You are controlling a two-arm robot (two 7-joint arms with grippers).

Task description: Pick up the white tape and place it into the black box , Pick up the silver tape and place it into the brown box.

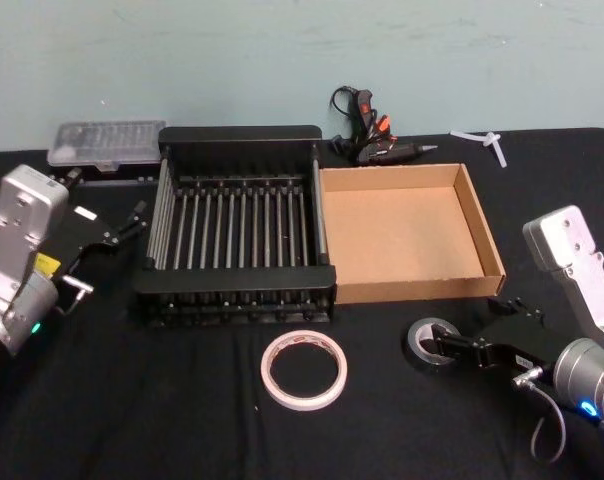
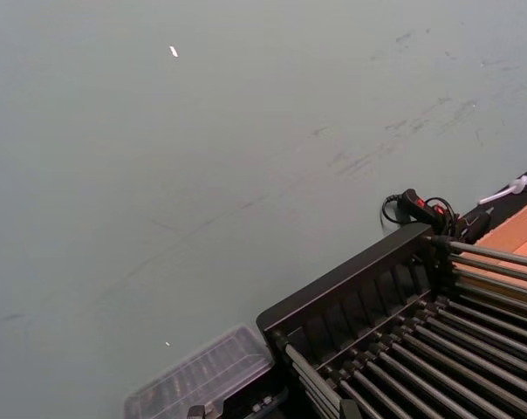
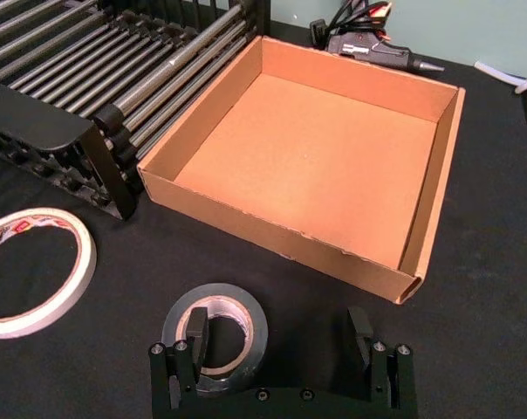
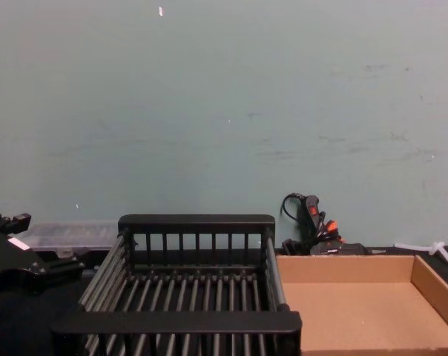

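Fingers of the left gripper [image 1: 134, 222] spread empty left of the black box [image 1: 237, 139]; right gripper [image 3: 281, 342] spread, one finger inside the silver tape [image 3: 218, 330], not clamped. White tape [image 1: 304, 370] lies before that box, brown box [image 1: 482, 215] right; nothing placed. Black cloth table [image 1: 162, 400], teal wall [image 4: 224, 111].

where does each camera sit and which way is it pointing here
Head view: high, looking down at the black box, brown box, white tape and silver tape; both arms show, left tool beside the black box.
Chest view: low, looking across the boxes to the wall; left arm at lower left.
Left wrist view: aimed over the black box's corner at the wall.
Right wrist view: low over the table, right tool open, one finger inside the silver tape.
Head and right wrist views share both tapes and both boxes.
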